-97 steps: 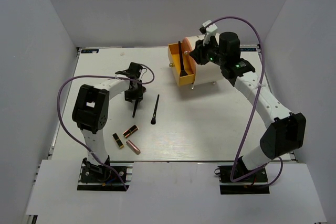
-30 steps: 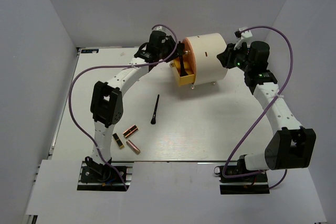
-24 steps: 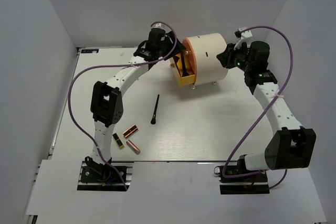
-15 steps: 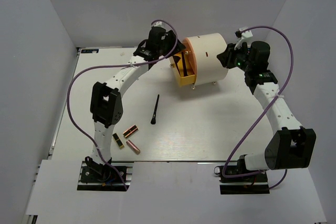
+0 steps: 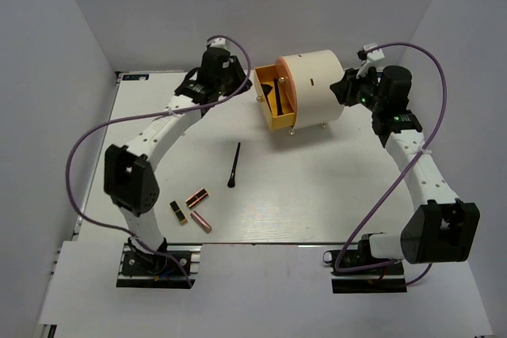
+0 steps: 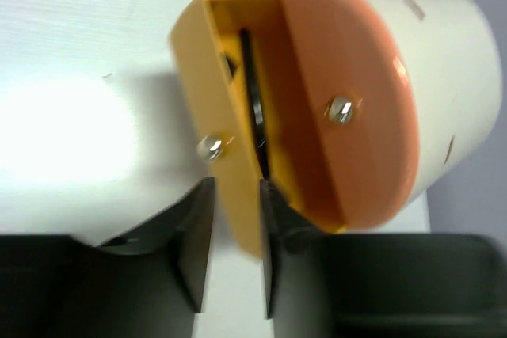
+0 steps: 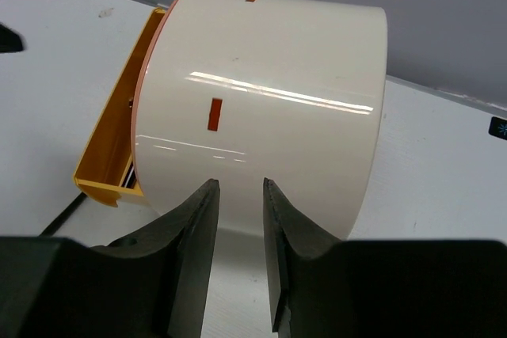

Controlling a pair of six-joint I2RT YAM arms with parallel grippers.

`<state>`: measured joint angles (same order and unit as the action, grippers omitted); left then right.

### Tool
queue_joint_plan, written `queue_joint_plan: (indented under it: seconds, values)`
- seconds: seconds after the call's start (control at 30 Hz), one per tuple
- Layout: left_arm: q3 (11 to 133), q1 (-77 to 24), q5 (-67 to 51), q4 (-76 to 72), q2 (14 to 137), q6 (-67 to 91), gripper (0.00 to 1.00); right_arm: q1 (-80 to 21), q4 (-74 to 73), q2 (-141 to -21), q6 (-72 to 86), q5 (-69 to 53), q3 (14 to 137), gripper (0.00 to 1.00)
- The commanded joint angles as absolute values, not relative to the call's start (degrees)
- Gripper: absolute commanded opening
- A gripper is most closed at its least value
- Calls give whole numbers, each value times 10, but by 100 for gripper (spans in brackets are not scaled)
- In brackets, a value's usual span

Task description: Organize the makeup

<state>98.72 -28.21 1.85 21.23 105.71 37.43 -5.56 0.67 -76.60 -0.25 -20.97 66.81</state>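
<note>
Fingers (image 6: 194,247) of the left gripper (image 6: 234,189), arm reaching far, sit slightly parted and empty by the drawer (image 5: 266,108) holding brushes (image 6: 255,112). The right gripper (image 7: 239,187), likewise parted, faces the cylinder (image 7: 269,100). One brush (image 5: 234,165) and lipsticks (image 5: 197,196) lie nearer.

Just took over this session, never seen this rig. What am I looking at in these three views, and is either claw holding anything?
Two robot arms, each ending in a two-finger gripper. The overhead view shows the whole table; the other two look out from each wrist. The left gripper and right gripper are open and empty, at either end of a cream cylinder organizer whose yellow drawer holds black brushes. One brush and three lipsticks lie on the table.
</note>
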Motion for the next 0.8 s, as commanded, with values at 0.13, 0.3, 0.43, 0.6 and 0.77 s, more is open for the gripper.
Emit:
queue_joint_plan:
  seconds: [0.13, 0.3, 0.43, 0.6, 0.77]
  values:
    - [854, -295, 56, 380, 910, 272, 66, -39, 31, -730, -36, -214, 650, 45]
    - [774, -321, 6, 400, 914, 291, 74, -29, 11, -718, -43, -214, 637, 46]
    - [752, -357, 26, 393, 945, 308, 75, -24, 1, -701, -48, -213, 621, 46]
    - [786, -399, 96, 428, 1025, 302, 77, -20, -18, -686, -51, -212, 604, 46]
    - [816, -406, 146, 445, 1087, 304, 77, -18, -25, -679, -50, -211, 596, 46]
